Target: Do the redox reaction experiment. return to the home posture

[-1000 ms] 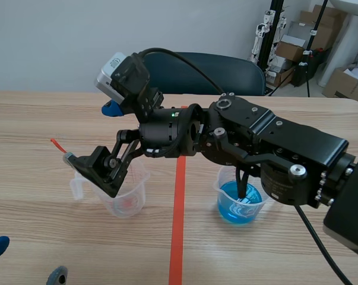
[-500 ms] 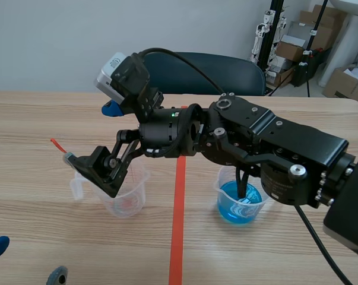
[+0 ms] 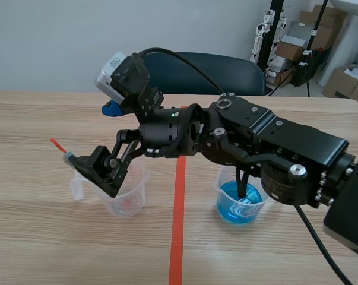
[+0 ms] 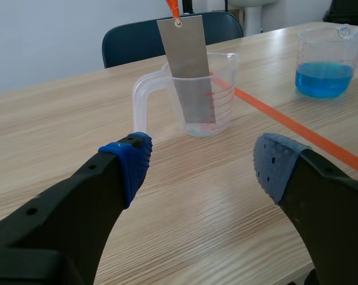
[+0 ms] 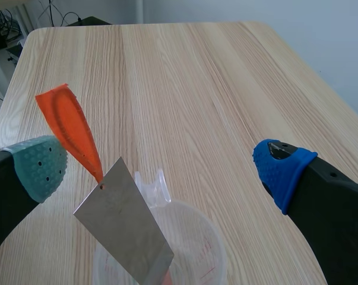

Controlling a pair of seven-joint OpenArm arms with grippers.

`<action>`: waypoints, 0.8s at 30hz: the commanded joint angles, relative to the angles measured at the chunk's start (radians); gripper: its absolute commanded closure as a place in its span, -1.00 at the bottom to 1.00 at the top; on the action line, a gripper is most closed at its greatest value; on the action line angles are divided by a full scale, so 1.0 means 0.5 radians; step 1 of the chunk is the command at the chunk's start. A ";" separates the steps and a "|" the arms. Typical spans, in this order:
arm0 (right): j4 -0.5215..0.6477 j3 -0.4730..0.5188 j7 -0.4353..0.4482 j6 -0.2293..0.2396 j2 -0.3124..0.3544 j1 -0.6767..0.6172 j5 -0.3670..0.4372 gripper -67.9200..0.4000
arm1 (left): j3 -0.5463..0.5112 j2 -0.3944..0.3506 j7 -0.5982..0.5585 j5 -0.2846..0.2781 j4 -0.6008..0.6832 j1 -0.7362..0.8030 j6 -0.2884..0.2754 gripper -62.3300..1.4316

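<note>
A clear beaker (image 3: 125, 199) stands left of the tape line, with a grey metal strip (image 4: 190, 65) leaning in it. The strip carries an orange tag (image 3: 57, 144) at its top end. My right arm comes across from the right, and its gripper (image 3: 92, 173) hangs over this beaker. In the right wrist view the right gripper (image 5: 161, 166) is open, with the strip (image 5: 125, 231) and the beaker (image 5: 161, 255) below, between the fingers. The tag (image 5: 69, 127) lies close to the grey-green pad. My left gripper (image 4: 202, 163) is open and holds nothing, with the beaker (image 4: 202, 95) ahead of it.
A beaker of blue liquid (image 3: 241, 202) stands right of the orange-red tape line (image 3: 177, 225), under the right arm's body. A dark chair (image 3: 208, 74) sits beyond the table's far edge. Boxes and stands (image 3: 297, 41) fill the back right.
The left gripper's fingertips, seen at the scene's lower left corner earlier, have gone out of that view. The right arm, strip and beakers have not moved.
</note>
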 commanded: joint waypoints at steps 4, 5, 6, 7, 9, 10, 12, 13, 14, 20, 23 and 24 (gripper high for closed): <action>0.021 0.027 0.036 0.001 -0.011 0.040 0.021 -1.00 | -0.005 -0.292 -0.043 -0.159 0.204 0.141 0.001 0.12; 0.021 0.027 0.036 0.001 -0.011 0.040 0.021 -1.00 | -0.005 -0.355 -0.042 -0.198 0.249 0.171 0.001 0.17; 0.021 0.027 0.037 0.001 -0.011 0.040 0.022 -1.00 | -0.005 -0.420 -0.043 -0.243 0.296 0.202 0.001 0.22; 0.021 0.027 0.037 0.001 -0.011 0.040 0.022 -1.00 | -0.005 -0.483 -0.043 -0.288 0.343 0.231 0.001 0.25; 0.021 0.027 0.036 0.001 -0.011 0.041 0.022 -1.00 | -0.005 -0.610 -0.043 -0.366 0.440 0.283 0.001 0.26; 0.021 0.032 0.035 0.001 -0.011 0.041 0.022 -1.00 | -0.005 -0.674 -0.043 -0.397 0.485 0.306 0.001 0.26; 0.024 0.056 0.008 0.008 -0.009 0.041 0.022 -1.00 | -0.005 -0.797 -0.043 -0.458 0.573 0.342 0.001 0.26; 0.037 0.072 -0.017 0.009 -0.005 0.041 0.023 -1.00 | -0.005 -0.854 -0.042 -0.488 0.613 0.362 0.001 0.26; 0.060 0.092 -0.048 0.009 0.003 0.040 0.024 -1.00 | -0.005 -0.908 -0.042 -0.515 0.655 0.376 0.000 0.26; 0.304 0.173 -0.130 0.049 0.154 0.040 0.168 -1.00 | -0.005 -1.206 -0.041 -0.591 0.912 0.434 -0.002 -0.14; 0.453 0.189 -0.132 0.053 0.274 0.039 0.240 -1.00 | -0.005 -1.342 -0.024 -0.714 1.050 0.433 -0.003 -0.59; 0.504 0.195 -0.132 0.053 0.320 0.038 0.268 -1.00 | -0.005 -1.391 -0.004 -0.756 1.099 0.433 -0.003 -0.66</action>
